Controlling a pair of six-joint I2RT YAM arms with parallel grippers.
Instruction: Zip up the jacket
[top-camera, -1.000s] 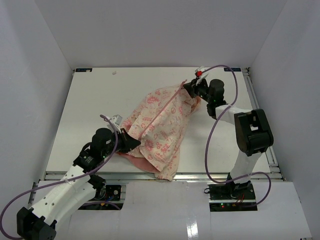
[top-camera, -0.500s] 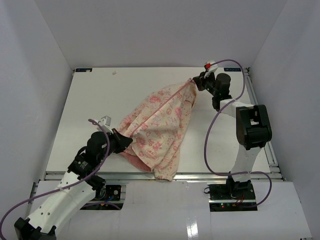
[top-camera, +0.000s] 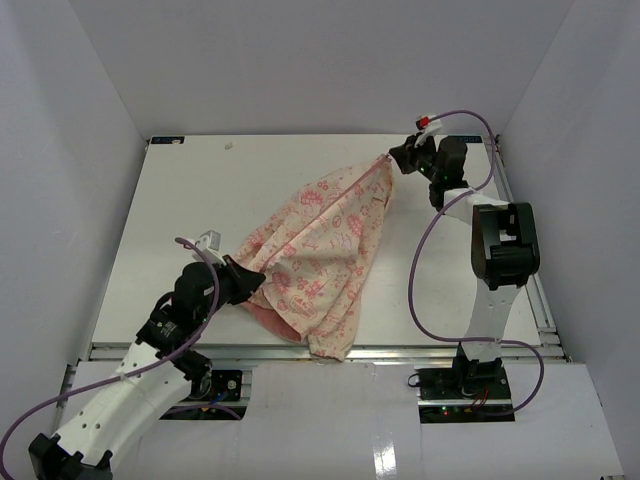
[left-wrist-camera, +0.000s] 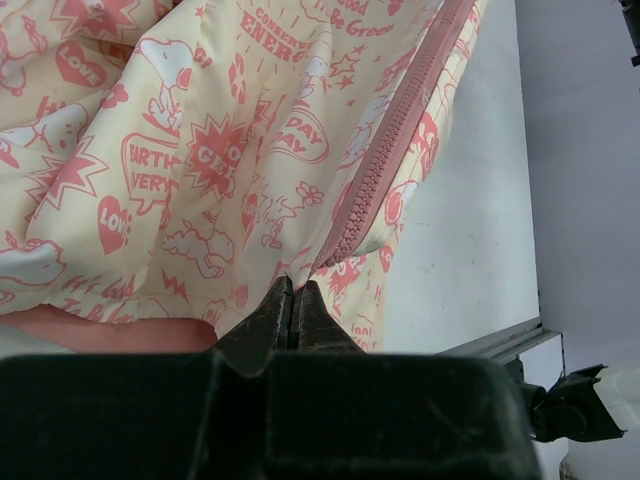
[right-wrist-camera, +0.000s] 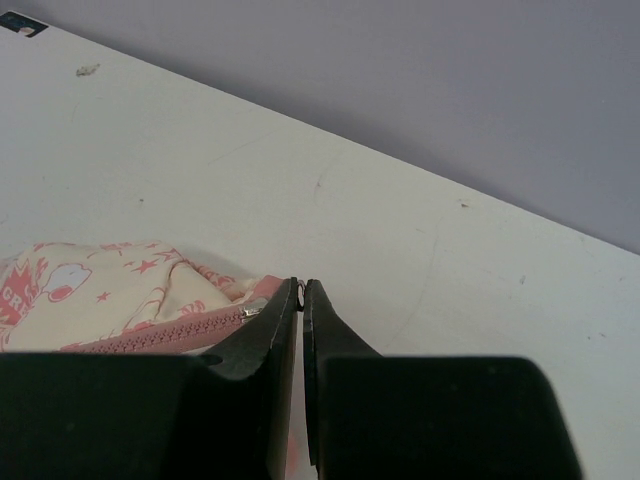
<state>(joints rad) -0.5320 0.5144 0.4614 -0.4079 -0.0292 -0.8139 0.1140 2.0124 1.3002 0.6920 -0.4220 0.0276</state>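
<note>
Stretching the jacket (top-camera: 320, 235) diagonally across the white table (top-camera: 200, 190), the two arms hold it taut by opposite ends so the pink zipper (left-wrist-camera: 385, 150) runs in a straight line. The left gripper (left-wrist-camera: 295, 300) is clenched on the hem right at the zipper's lower end, anchoring it. The right gripper (right-wrist-camera: 301, 290) is pinched tight on what looks like the zipper pull at the collar end, near the far right corner. The teeth that can be seen look meshed, so the zipping seems almost done. Loose printed fabric and a strip of salmon lining (top-camera: 265, 318) sag toward the near edge, off the zipper line. The back wall (right-wrist-camera: 400, 100), close behind the right gripper, leaves little room to pull further, and a purple cable (top-camera: 422, 270) loops beside that arm.
</note>
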